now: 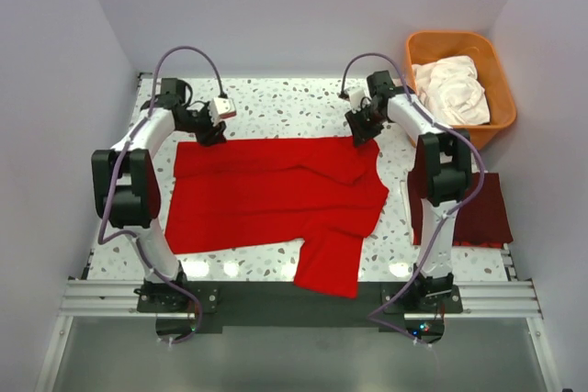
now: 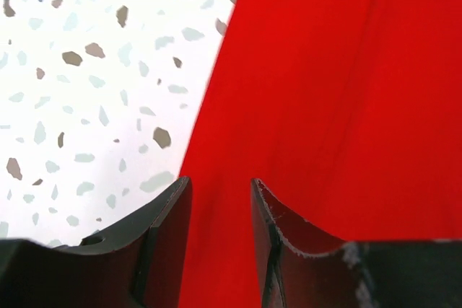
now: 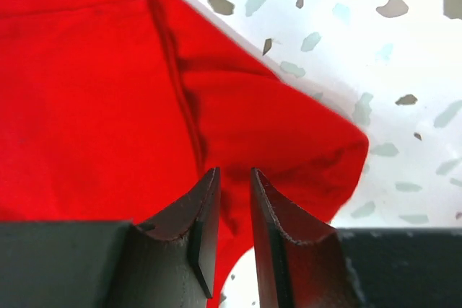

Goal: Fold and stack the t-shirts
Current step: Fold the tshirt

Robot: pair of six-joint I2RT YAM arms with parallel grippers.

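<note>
A red t-shirt [image 1: 276, 195] lies spread on the speckled table [image 1: 294, 103], with one sleeve hanging toward the near edge. My left gripper [image 1: 213, 130] is above the shirt's far left corner. In the left wrist view its jaws [image 2: 220, 192] stand apart over the shirt's edge [image 2: 325, 106], with flat cloth showing between them. My right gripper [image 1: 363, 130] is at the shirt's far right corner. In the right wrist view its jaws [image 3: 234, 178] stand a narrow gap apart above the rumpled corner of the shirt [image 3: 108, 106], with nothing pinched.
An orange basket [image 1: 459, 43] at the back right holds white garments [image 1: 450, 89]. A folded dark red shirt [image 1: 482, 208] lies on the table's right side behind the right arm. Walls close in on both sides.
</note>
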